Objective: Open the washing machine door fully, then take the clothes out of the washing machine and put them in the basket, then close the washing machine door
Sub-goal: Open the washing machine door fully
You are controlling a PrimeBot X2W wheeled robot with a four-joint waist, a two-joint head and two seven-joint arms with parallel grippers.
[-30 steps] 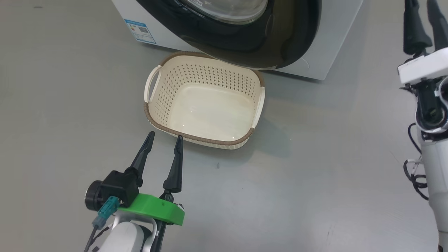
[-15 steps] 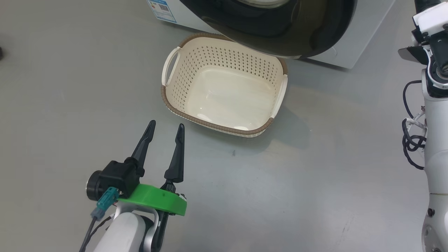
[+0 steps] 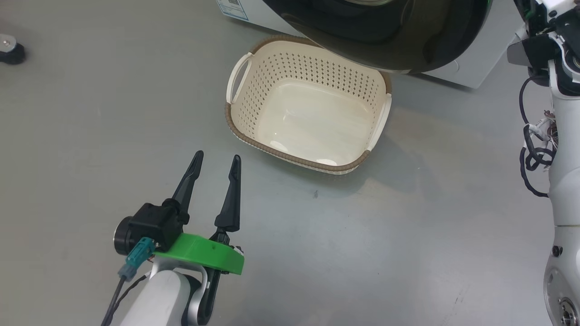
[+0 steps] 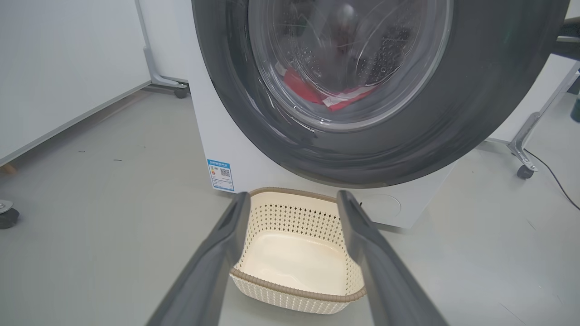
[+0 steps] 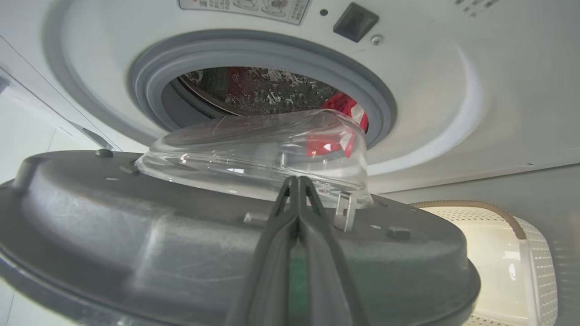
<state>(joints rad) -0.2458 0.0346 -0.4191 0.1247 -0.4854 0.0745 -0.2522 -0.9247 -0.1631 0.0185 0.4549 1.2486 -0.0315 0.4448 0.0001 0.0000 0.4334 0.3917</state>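
Moved: right tool (image 5: pixel 297 181) has been closed within the last second, fingers pressed together on nothing (head camera was also shifted).
Left tool (image 3: pixel 217 156): held spread, empty, near basket (image 3: pixel 290 158).
Washing machine door (image 5: pixel 136 235): partly swung out; full opening judged pending.
Clothes (image 5: pixel 346 108): lodged inside washing machine (image 5: pixel 453 90).

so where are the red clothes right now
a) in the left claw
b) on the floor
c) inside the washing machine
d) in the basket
c: the clothes show red through the round opening of the washing machine, and the basket is empty.
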